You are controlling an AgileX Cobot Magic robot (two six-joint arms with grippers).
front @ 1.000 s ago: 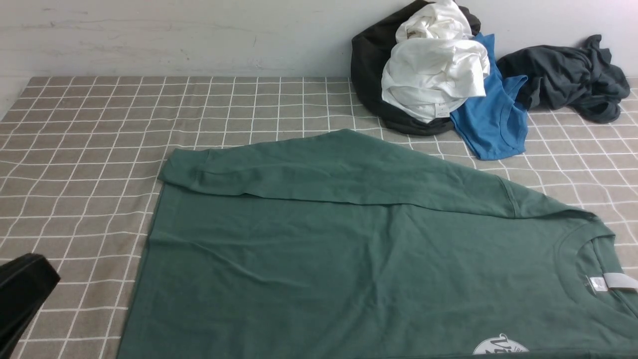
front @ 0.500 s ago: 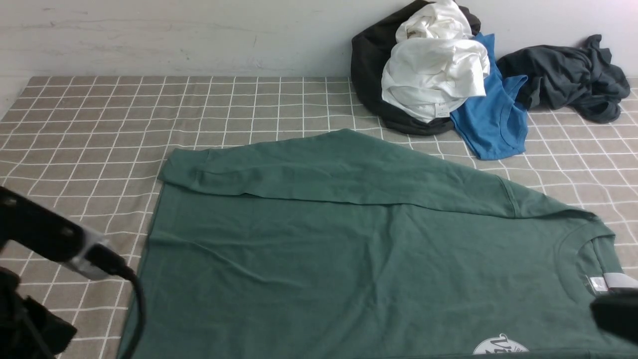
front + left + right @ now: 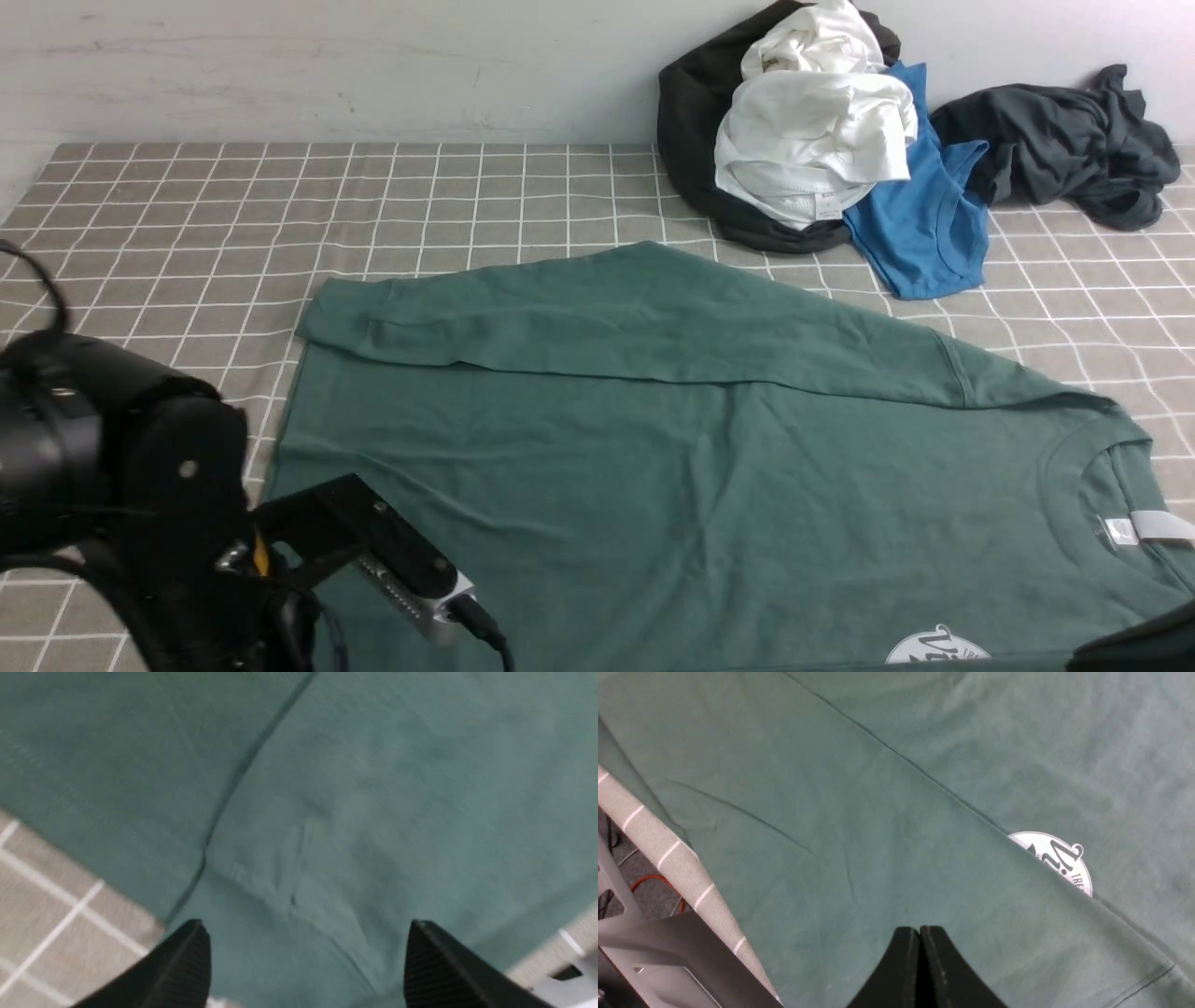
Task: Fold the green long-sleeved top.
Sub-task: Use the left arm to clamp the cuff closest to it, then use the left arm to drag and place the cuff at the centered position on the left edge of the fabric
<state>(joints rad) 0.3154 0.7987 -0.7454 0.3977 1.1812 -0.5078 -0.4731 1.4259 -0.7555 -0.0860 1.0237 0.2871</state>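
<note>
Green long-sleeved top (image 3: pixel 709 448) lay flat on the checked counter (image 3: pixel 168 233). Left claw (image 3: pixel 303 947) hung wide open (empty) over its near edge; right claw (image 3: pixel 920 952) was closed on nothing. Approach step, I judged; next, pinching that edge.

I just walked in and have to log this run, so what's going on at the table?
A two-armed robot is folding a green long-sleeved top spread on the checked tablecloth. The far sleeve already lies folded across the body. The left claw hangs open over the fabric near its edge; the right claw is shut, empty, above the cloth near the white logo. Neither grips the top. A pile of other clothes sits by the wall.
</note>
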